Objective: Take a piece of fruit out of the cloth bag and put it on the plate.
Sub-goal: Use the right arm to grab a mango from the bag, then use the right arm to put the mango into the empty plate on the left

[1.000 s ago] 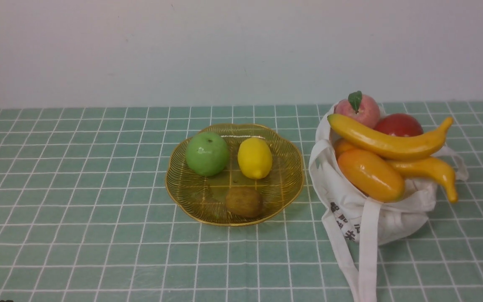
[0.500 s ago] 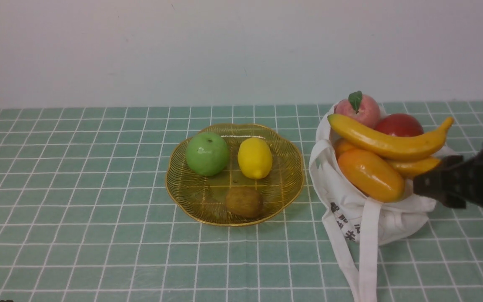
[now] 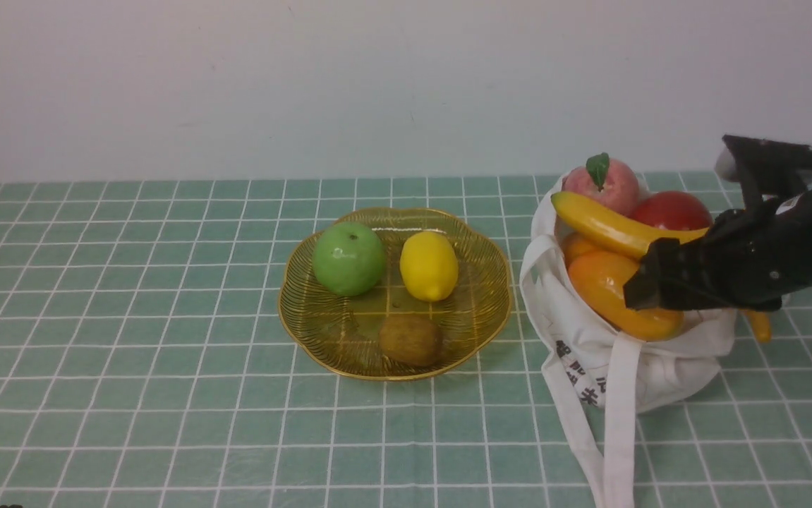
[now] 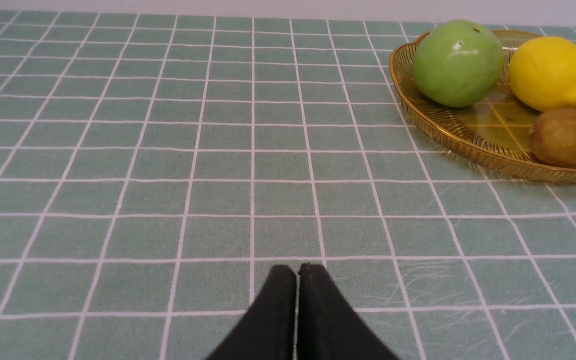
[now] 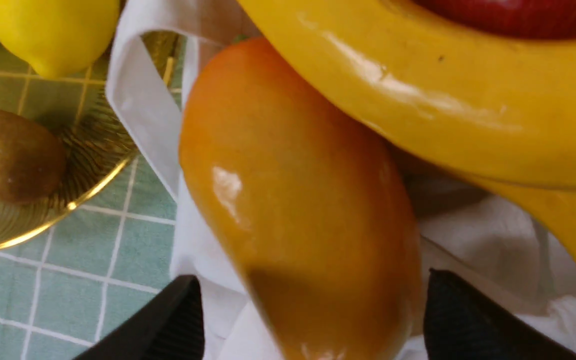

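The piece of fruit [image 3: 607, 286] lies at the near-left mouth of the cloth bag [image 3: 659, 367], tucked under a banana [image 3: 603, 222]. The right hand [image 5: 313, 300] stands wide, a finger on either side of the fruit's end, not gripping. Closing so near the glossy tip could squirt it free. Lifting may drag the banana out toward the plate [image 3: 465, 317], just left.

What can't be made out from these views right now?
Front view: the right arm covers the mango's right end and most of the lower banana.
Front view: the bag's cloth hides anything under the top fruit.
Left wrist view: the edge cuts off the kiwi.
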Available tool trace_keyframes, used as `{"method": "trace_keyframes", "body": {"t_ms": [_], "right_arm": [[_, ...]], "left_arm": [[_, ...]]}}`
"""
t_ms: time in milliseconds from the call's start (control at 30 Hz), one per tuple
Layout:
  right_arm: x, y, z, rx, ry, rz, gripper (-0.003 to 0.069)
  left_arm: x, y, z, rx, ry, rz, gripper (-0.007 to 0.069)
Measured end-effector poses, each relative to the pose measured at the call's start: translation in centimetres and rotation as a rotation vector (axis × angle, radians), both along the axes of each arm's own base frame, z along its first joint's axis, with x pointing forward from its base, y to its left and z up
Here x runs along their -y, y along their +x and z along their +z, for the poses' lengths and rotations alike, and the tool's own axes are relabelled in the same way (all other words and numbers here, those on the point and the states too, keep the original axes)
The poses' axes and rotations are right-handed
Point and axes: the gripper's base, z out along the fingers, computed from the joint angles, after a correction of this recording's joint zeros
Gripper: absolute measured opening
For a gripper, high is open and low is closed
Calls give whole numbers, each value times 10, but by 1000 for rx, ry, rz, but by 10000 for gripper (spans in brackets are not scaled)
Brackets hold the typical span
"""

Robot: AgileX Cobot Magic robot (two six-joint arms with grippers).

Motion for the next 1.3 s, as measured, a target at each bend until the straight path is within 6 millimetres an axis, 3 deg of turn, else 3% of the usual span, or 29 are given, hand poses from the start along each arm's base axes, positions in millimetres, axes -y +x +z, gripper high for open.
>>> {"method": "trace_keyframes", "body": {"t_ms": [367,467,567,667,767,1033,1300], "right_arm": [[0,11,-33,-72,-26,-4,533],[0,12,-34,-71,-26,-5,501],[0,12,-33,-71,-25,-4,403],[0,12,-33,-76,-25,-2,395],[0,8,-28,-81,-20,8,395],[-1,-12,10,-47,1,46,395],[-2,-26,25,-75,20,79,395]], "left_arm": [[0,0,0,0,0,0,-8],[0,0,0,0,0,0,-8],[0,0,0,0,0,0,-8],[0,0,0,0,0,0,-8],[0,0,0,0,0,0,-8],[0,0,0,0,0,0,-8],[0,0,0,0,0,0,-8]]}}
